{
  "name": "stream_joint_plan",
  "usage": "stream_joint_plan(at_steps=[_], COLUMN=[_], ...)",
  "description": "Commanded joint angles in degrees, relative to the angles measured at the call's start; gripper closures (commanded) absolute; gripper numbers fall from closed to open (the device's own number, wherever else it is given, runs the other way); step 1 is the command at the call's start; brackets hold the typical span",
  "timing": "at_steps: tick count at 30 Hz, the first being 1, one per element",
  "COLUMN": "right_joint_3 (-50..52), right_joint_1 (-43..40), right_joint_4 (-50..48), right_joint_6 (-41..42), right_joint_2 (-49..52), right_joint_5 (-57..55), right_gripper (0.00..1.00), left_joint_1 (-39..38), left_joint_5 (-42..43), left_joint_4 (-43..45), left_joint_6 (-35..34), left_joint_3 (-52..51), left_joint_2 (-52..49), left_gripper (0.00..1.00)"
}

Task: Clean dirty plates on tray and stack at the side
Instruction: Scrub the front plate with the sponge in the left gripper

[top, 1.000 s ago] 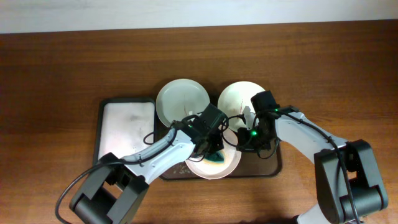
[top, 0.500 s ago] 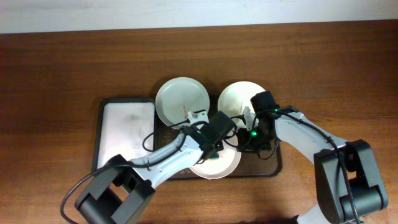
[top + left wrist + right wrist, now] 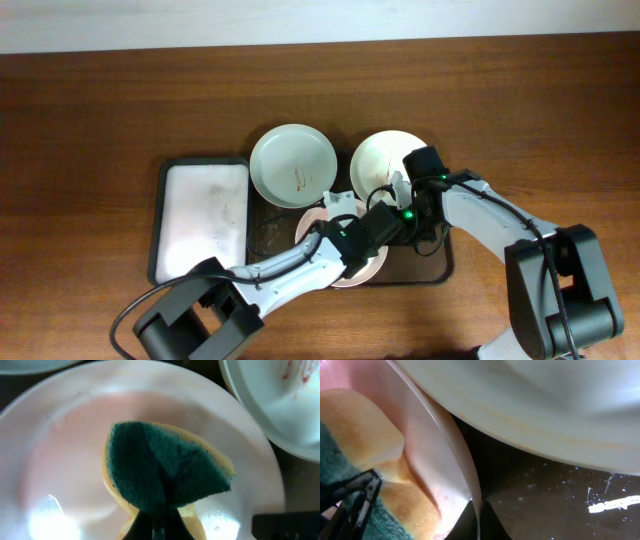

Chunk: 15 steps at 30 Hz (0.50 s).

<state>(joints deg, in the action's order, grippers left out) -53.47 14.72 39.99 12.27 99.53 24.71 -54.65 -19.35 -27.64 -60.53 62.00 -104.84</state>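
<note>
On tray (image 3: 438, 264), L tool (image 3: 159, 516) clamped on sponge (image 3: 165, 467) slid right; R tool (image 3: 476, 514) grips plate (image 3: 65, 455) rim.

Left wrist: left gripper (image 3: 157, 527) cut off at 6 o'clock, only dark finger stubs showing, closed on the sponge (image 3: 165, 472). The pinkish plate (image 3: 60, 460) runs off frame at 9 and 6. A neighbouring plate (image 3: 270, 410) at 1 o'clock is cropped, its red streaks blurred.
Right wrist: tray specks and sponge texture sharp. The right gripper (image 3: 480, 522) tips are clipped at 6, pinching the pinkish rim.
Overhead: arms cover most of that plate. Sponge hidden. Stance of both jaws unreadable.
</note>
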Motion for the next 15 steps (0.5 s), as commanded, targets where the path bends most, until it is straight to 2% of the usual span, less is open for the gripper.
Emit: stream_joint_plan(at_steps=[1, 7, 11, 15], right_joint_3=[-0.98, -0.98, -0.98, -0.98], right_joint_1=[0.37, 0.37, 0.37, 0.37], right_joint_4=[0.33, 0.26, 0.26, 0.24], right_joint_6=[0.24, 0.24, 0.22, 0.22], right_joint_2=[-1.31, -1.29, -1.31, -1.29], right_joint_5=[1.64, 1.57, 1.42, 1.40], right_gripper=[0.96, 0.96, 0.96, 0.96], left_joint_1=[0.24, 1.75, 1.97, 4.79], left_joint_5=[-8.81, -9.25, -13.25, -10.14], left_joint_4=[-1.09, -8.98, -11.04, -11.04], left_joint_6=[0.00, 1.01, 1.09, 7.76], left_joint_3=[-0.09, 0.00, -0.02, -0.02], left_joint_2=[-3.30, 1.36, 6.62, 13.62], left_gripper=[1.00, 1.00, 1.00, 1.00])
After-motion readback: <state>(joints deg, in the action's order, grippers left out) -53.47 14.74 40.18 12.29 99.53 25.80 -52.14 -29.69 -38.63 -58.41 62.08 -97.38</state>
